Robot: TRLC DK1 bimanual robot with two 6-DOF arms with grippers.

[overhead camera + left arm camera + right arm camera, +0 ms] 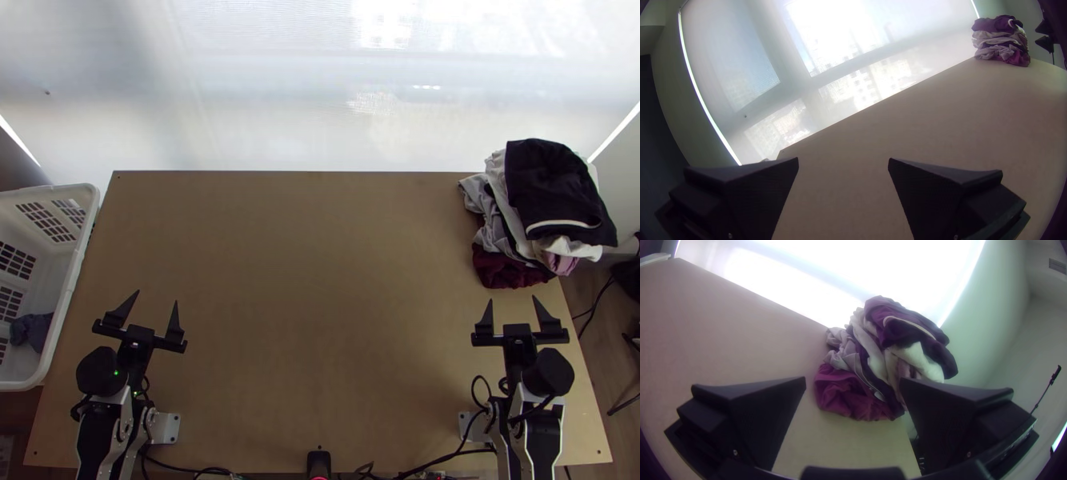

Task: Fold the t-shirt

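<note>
Standing open over the table, my left gripper and right gripper hold nothing; its far right corner bears the clothes pile, t-shirt indistinguishable; left of it, a basket holds dark cloth.

Rumpled clothes pile (black uppermost), far-right corner

Overhead, steeply down — wrist views low, tilted

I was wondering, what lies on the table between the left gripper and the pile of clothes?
Just a bare stretch of the wooden tabletop lies between the left gripper and the clothes pile, as the top view shows.
</note>
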